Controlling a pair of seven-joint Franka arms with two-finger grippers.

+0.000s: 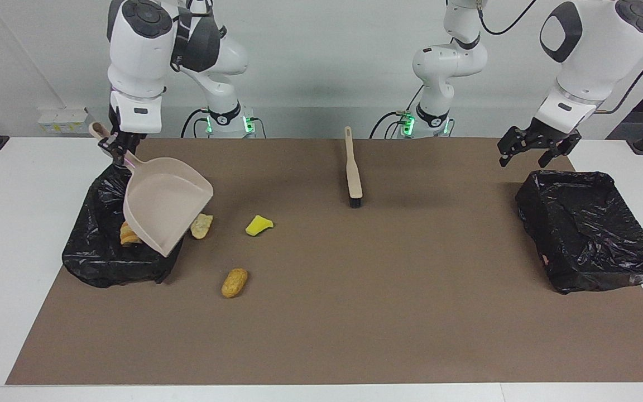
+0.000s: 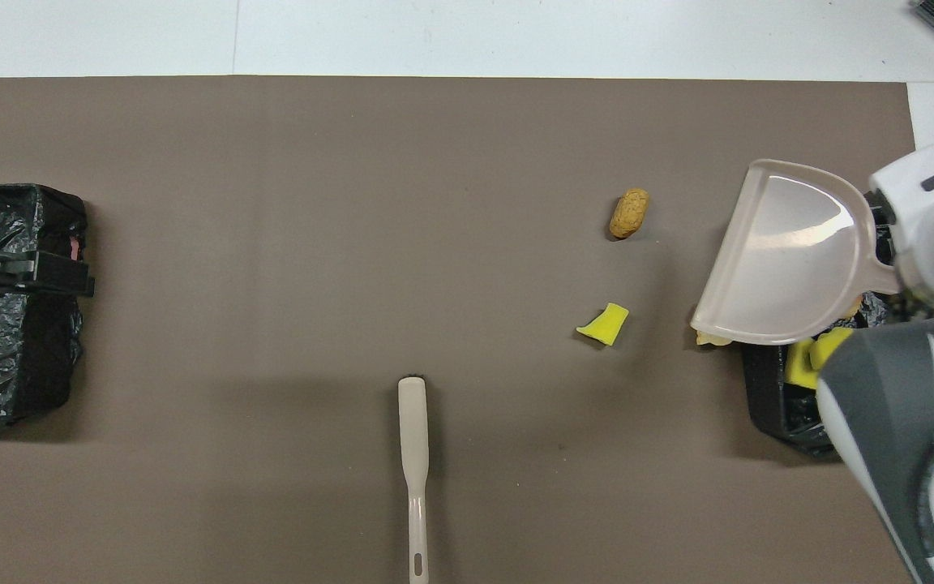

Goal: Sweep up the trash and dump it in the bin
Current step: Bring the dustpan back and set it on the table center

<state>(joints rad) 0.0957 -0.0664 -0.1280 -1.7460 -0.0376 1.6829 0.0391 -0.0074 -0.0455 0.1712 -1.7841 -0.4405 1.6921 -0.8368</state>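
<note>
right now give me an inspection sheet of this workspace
surface: brown mat on a white table.
job's things: three trash scraps on the mat: yellow chunk, golden-brown piece, beige piece partly under the dustpan; more scraps in the bin at the right arm's end.
clutter: brush lying on the mat; second bin at the left arm's end.
hands: right hand holds the dustpan's handle over the first bin; left hand open, over the mat by the second bin.
cables: black cables at both arm bases.
surroundings: white wall.
</note>
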